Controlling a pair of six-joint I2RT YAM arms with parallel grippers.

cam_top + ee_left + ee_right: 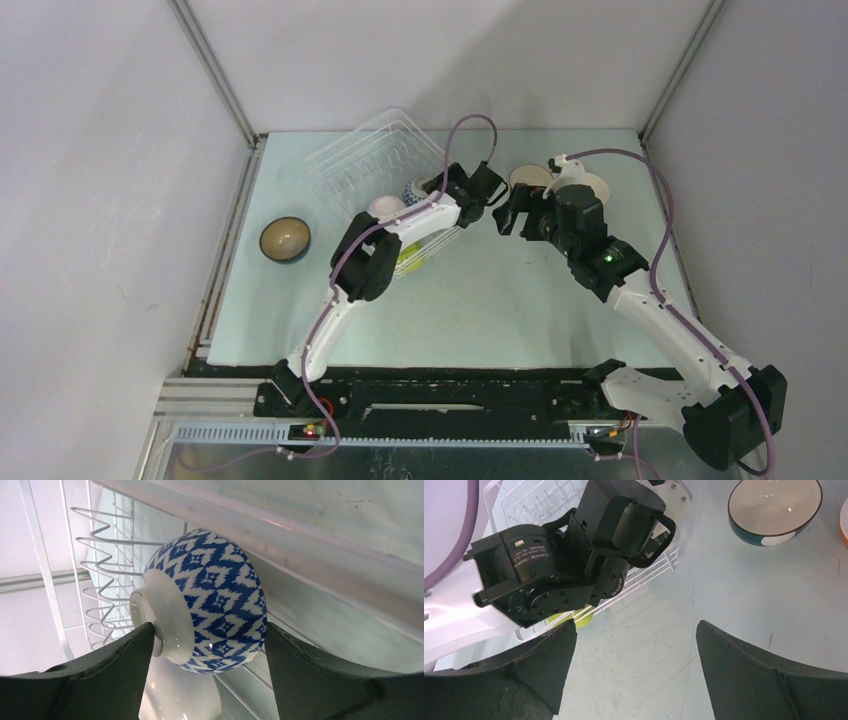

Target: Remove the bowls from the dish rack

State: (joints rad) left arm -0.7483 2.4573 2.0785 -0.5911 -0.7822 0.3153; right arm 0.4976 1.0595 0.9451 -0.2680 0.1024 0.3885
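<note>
Blue-and-white patterned bowl [210,600] in dish rack [365,150] — likely glazed ceramic: stiff, slippery, breakable; grip foot-to-rim. Left hand [208,627] spread around it, not clenched; right hand [635,625] spread, empty.

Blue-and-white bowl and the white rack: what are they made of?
The patterned bowl looks like glazed ceramic: shiny glints on its painted side, smooth white foot. The dish rack seems to be thin wire with a glossy white coat, bent into zigzags; metal or plastic underneath, I cannot tell.
</note>
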